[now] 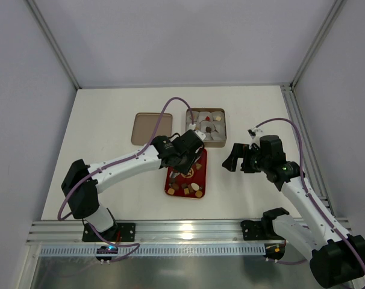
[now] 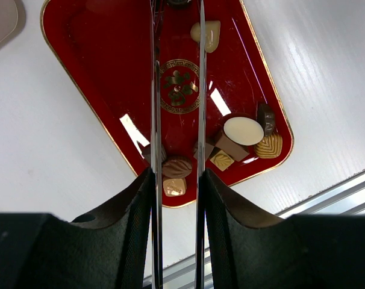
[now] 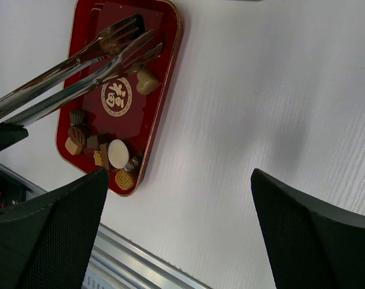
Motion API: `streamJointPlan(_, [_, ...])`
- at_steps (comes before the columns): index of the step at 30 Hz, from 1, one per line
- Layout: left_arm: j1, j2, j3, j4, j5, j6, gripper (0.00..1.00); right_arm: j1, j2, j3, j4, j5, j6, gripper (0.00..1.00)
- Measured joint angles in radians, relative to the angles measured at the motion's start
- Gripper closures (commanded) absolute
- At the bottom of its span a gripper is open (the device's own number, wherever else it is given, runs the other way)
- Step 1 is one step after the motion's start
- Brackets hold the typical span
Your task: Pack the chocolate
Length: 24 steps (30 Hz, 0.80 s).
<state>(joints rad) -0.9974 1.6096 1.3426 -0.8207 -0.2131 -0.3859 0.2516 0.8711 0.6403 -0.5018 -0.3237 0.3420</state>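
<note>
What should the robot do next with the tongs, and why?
Probably close the left tool so the tongs grip the dark chocolate on the red tray. That piece lies just outside one blade, so closing now would likely miss it.

You see a glossy red tray (image 2: 98, 66) with a gilt rim, mirror-polished metal tongs (image 3: 116, 36), a matt white table (image 3: 261, 90) with fine grain, smooth chocolate (image 2: 243, 130), some pieces ribbed, plus a brushed metal rail (image 1: 182, 232).
</note>
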Motion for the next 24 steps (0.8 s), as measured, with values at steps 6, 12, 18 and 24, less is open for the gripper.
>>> streamJointPlan(6, [-0.002,0.0,0.0,0.0,0.0,0.001,0.69,0.0,0.0,0.0,0.0,0.0,0.0,0.0])
streamJointPlan(12, [-0.002,0.0,0.0,-0.001,0.0,0.001,0.72,0.002,0.0,0.0,0.0,0.0,0.0,0.0])
streamJointPlan(18, [-0.002,0.0,0.01,-0.013,-0.005,0.001,0.72,0.003,0.0,0.0,0.0,0.0,0.0,0.0])
streamJointPlan(24, [-0.002,0.0,0.019,-0.026,-0.011,0.0,0.72,0.003,0.0,0.0,0.0,0.0,0.0,0.0])
